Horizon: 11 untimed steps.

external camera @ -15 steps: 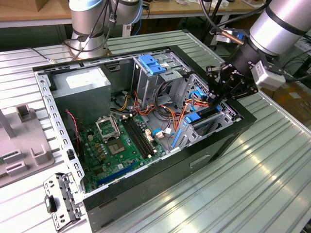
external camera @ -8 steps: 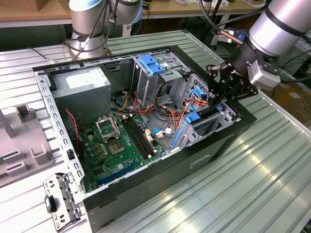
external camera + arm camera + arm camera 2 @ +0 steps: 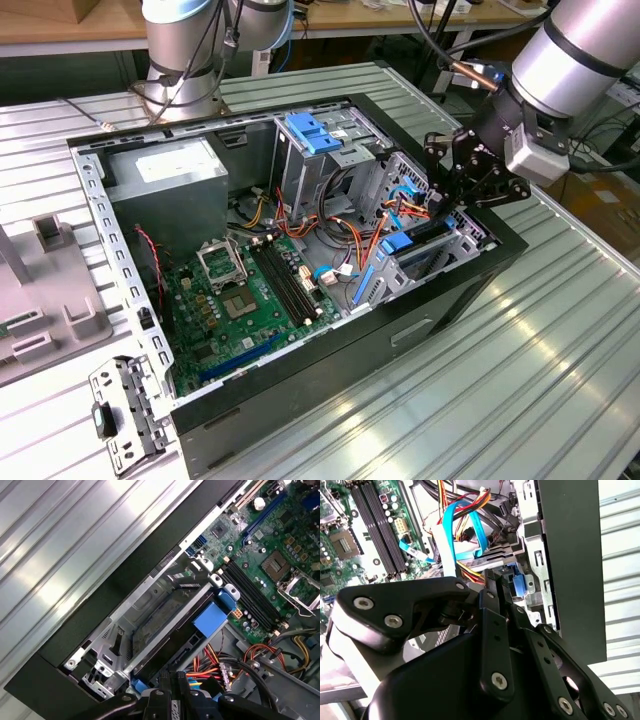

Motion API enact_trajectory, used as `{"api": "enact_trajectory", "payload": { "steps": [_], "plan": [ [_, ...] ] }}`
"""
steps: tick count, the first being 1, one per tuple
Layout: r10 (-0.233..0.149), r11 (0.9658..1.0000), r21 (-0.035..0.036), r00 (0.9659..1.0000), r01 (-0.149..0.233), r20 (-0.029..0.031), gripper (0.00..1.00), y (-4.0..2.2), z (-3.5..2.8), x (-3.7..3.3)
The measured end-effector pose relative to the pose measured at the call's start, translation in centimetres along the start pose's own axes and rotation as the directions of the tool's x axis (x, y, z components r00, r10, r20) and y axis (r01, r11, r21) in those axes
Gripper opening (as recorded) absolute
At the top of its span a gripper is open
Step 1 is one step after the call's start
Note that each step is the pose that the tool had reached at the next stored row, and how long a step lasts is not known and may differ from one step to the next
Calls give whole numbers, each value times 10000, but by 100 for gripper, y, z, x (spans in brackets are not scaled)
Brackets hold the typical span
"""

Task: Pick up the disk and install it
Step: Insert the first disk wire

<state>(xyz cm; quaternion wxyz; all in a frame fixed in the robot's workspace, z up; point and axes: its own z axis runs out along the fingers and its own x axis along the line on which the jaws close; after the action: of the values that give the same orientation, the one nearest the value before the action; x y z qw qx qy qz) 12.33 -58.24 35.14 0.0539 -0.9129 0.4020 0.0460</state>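
Pincer (image 3: 447,196) hangs at the open computer case's (image 3: 440,310) front corner, its black fingers (image 3: 496,587) drawn close together around the end of the disk (image 3: 172,630); in both wrist views they appear to pinch that end, though the contact itself is hidden. Directly below the fingers the disk stands on edge inside the metal drive cage (image 3: 135,612), its blue side rail (image 3: 211,617) showing along the top. Just beside the pincer, deeper in the case, run orange, red and yellow power cables (image 3: 212,660) and a flat light-blue data cable (image 3: 451,535). Farther away lies the green motherboard (image 3: 245,295), and farthest off sits the grey power supply (image 3: 165,175)
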Motion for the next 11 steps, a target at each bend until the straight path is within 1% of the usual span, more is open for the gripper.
{"api": "enact_trajectory", "payload": {
  "steps": [1,2,5,11],
  "plan": [
    [90,10000,11,10000,-90,-6,17,0,1,0],
    [257,9997,34,9997,-257,-15,17,0,5,0],
    [531,9986,69,9986,-531,-32,17,1,9,1],
    [931,9956,122,9956,-930,-52,17,1,16,2]
  ]
}}
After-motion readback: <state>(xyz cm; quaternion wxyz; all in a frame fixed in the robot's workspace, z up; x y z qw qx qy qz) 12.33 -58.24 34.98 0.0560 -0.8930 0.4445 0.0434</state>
